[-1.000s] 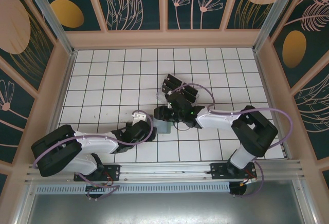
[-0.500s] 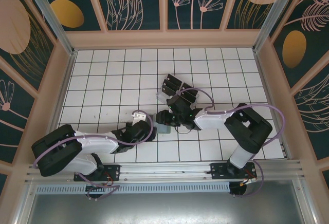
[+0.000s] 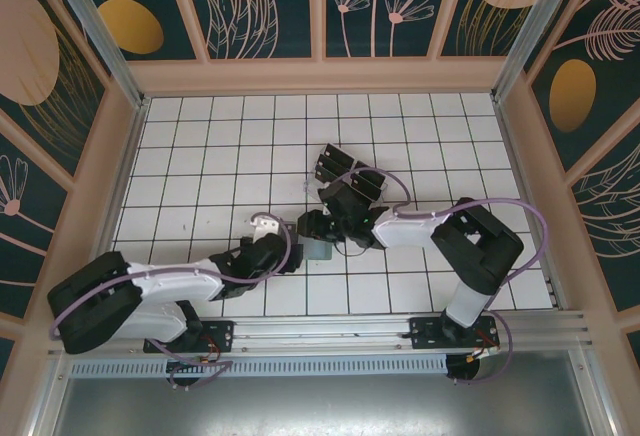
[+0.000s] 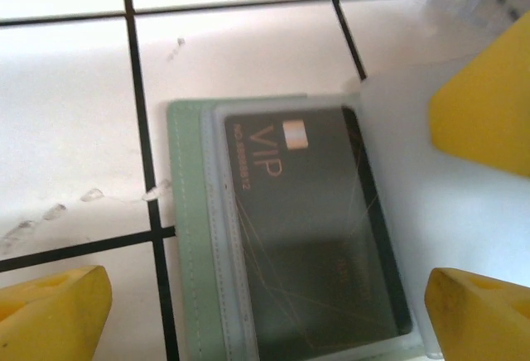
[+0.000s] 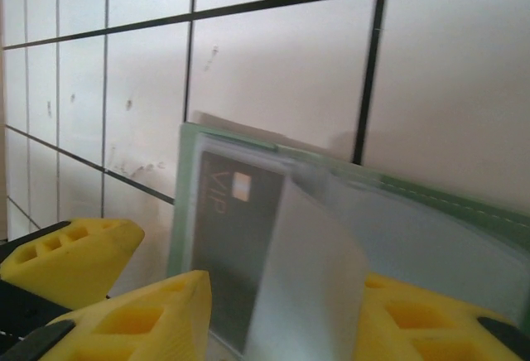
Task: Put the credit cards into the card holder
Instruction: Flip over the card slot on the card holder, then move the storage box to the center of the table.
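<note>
Black VIP card (image 4: pixel 310 228) sleeved in green card holder (image 4: pixel 195 237), between wide-open left gripper (image 4: pixel 265 295) fingers, unheld, right gripper (image 5: pixel 273 320) part open at clear flap (image 5: pixel 310 286)

Card in the holder: my left wrist view shows a black credit card (image 4: pixel 315 228) inside the pale green card holder (image 4: pixel 192 237), printed "VIP" in gold capitals.
Small print: a line of tiny characters beside "VIP", too blurred for me to read.
Right wrist view: the same "VIP" on the card, seen at a slant.
</note>
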Tool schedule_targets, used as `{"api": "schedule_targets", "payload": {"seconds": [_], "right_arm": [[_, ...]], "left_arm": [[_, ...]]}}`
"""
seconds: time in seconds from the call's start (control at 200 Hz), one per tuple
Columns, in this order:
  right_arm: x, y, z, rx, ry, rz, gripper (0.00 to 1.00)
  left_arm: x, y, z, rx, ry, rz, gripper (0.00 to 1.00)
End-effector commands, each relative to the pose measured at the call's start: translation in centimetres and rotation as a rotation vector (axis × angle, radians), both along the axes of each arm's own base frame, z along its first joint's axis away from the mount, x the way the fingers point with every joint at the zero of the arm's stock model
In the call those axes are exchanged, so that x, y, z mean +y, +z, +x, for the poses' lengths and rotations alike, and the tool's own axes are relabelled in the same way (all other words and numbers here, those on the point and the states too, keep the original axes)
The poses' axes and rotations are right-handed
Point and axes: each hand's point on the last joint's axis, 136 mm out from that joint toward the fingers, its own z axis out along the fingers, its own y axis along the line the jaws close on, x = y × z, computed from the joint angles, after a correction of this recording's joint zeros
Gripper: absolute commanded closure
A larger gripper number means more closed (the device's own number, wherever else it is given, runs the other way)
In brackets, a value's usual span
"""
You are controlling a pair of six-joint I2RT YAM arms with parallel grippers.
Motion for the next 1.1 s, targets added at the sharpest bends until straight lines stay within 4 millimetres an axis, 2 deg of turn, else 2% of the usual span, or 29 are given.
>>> {"api": "schedule_targets", "payload": {"seconds": [0.0,0.21,0.355,0.535,0.616,0.711,0.861,0.931,0.991,1.096], "right_arm": [[2.0,1.3,0.2,-0.013,0.028,0.045,0.56],[4.4,2.8,0.3,-0.025,0.056,0.074,0.56],[6.0,1.3,0.6,-0.005,0.068,0.059,0.56],[7.4,-0.8,1.1,0.017,0.075,0.044,0.56],[7.8,-0.2,1.3,0.003,0.086,0.056,0.56],[7.9,1.7,1.7,-0.037,0.099,0.078,0.56],[7.1,6.0,2.4,-0.127,0.125,0.140,0.56],[6.0,7.8,3.0,-0.170,0.126,0.149,0.56],[4.6,8.9,3.6,-0.201,0.118,0.133,0.56],[0.9,8.9,4.9,-0.255,0.088,0.009,0.56]], "left_arm": [[1.5,1.8,0.3,-0.045,0.082,-0.032,0.02],[3.5,6.0,0.6,-0.140,0.188,-0.140,0.01],[4.3,7.5,0.7,-0.175,0.238,-0.189,0.02],[4.4,7.6,0.7,-0.175,0.249,-0.200,0.02],[4.4,7.4,0.7,-0.167,0.250,-0.198,0.01],[4.5,7.1,0.6,-0.161,0.257,-0.199,0.01],[4.2,6.6,0.7,-0.146,0.251,-0.182,0.02],[3.9,6.2,0.8,-0.131,0.246,-0.162,0.02],[3.6,5.9,1.0,-0.121,0.246,-0.146,0.01],[3.2,5.8,1.3,-0.114,0.247,-0.130,0.01]]}}
